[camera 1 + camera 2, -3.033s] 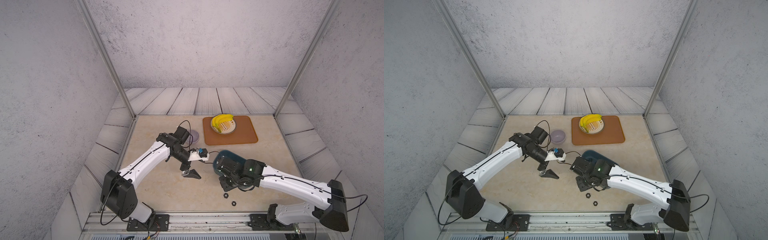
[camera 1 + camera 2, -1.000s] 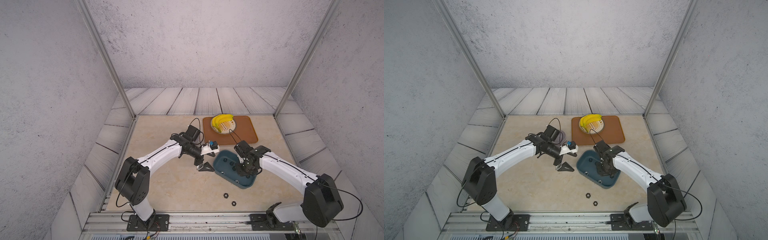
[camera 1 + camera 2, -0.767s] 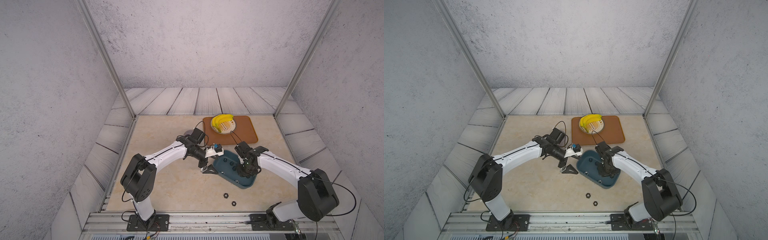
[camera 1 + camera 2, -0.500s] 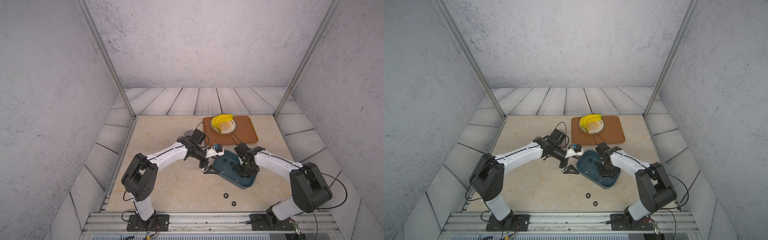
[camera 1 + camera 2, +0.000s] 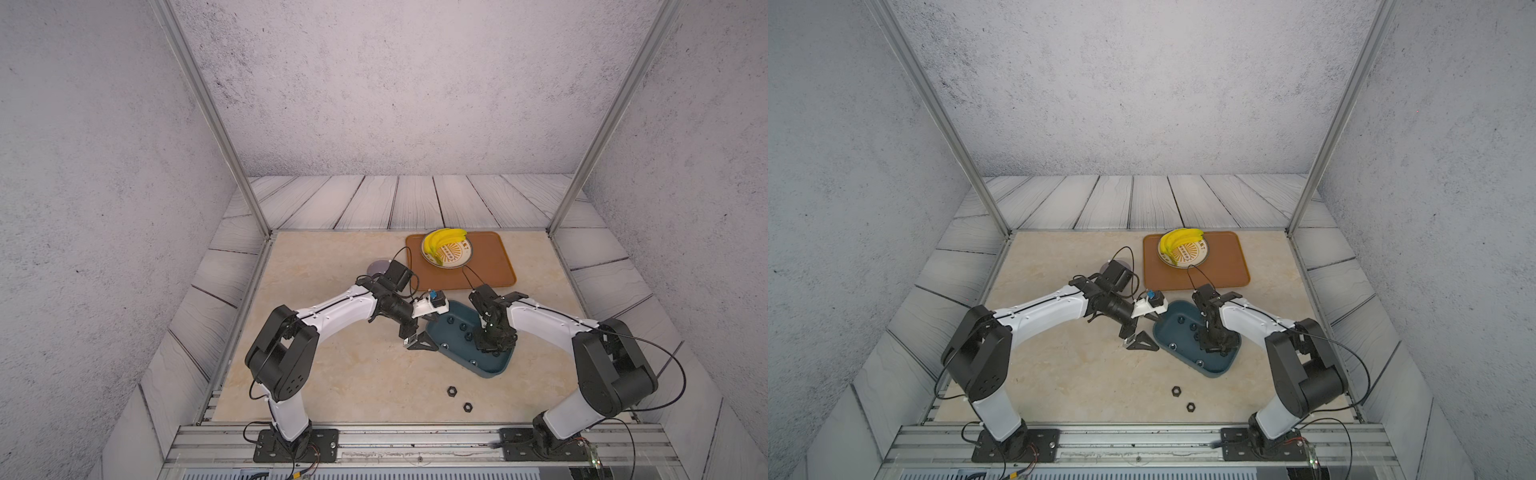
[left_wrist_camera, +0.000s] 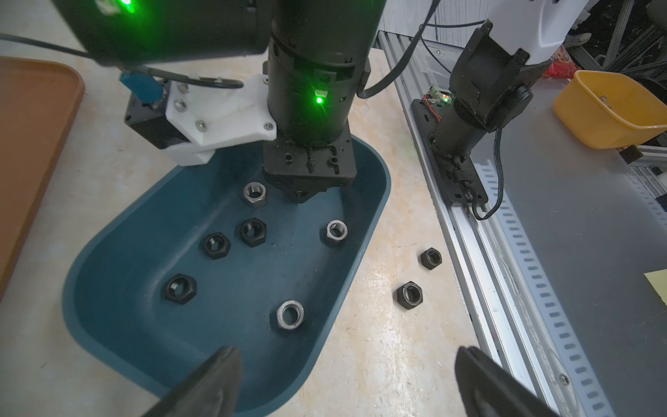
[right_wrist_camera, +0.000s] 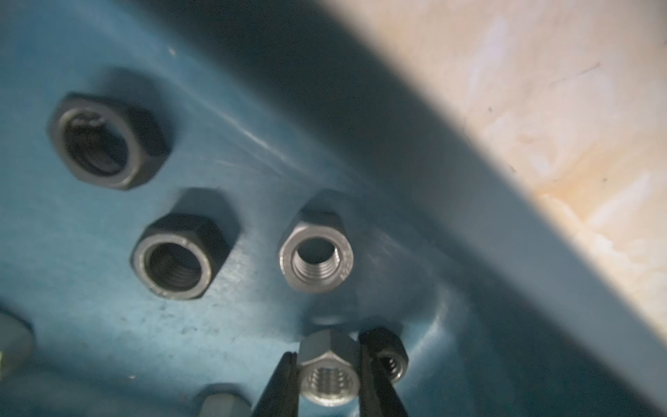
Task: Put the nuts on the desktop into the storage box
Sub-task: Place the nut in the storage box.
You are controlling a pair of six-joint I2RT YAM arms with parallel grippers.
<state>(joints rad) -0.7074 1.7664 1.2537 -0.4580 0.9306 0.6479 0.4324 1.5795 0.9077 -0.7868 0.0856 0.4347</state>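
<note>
The teal storage box (image 5: 456, 352) (image 5: 1179, 332) lies on the beige desktop (image 5: 332, 365). Several black and silver nuts rest on its floor (image 6: 231, 289), among them a silver nut (image 6: 290, 314). My right gripper (image 7: 326, 361) reaches down inside the box (image 7: 90, 234), shut on a silver nut (image 7: 329, 379) just above the floor, with a black nut (image 7: 388, 355) beside one finger. Two black nuts (image 5: 452, 390) (image 5: 468, 407) lie on the desktop in front of the box. My left gripper (image 5: 424, 332) (image 6: 346, 382) hangs open and empty over the box's left rim.
An orange-brown tray (image 5: 490, 266) holds a plate of bananas (image 5: 446, 248) behind the box. A lilac bowl (image 5: 378, 265) peeks out behind my left arm. The metal rail (image 5: 415, 436) runs along the front edge. A yellow bin (image 6: 610, 108) stands off the table.
My left arm has stretched right until its open gripper reached the box's rim, then stayed. My right gripper has moved across and down into the box with the silver nut.
</note>
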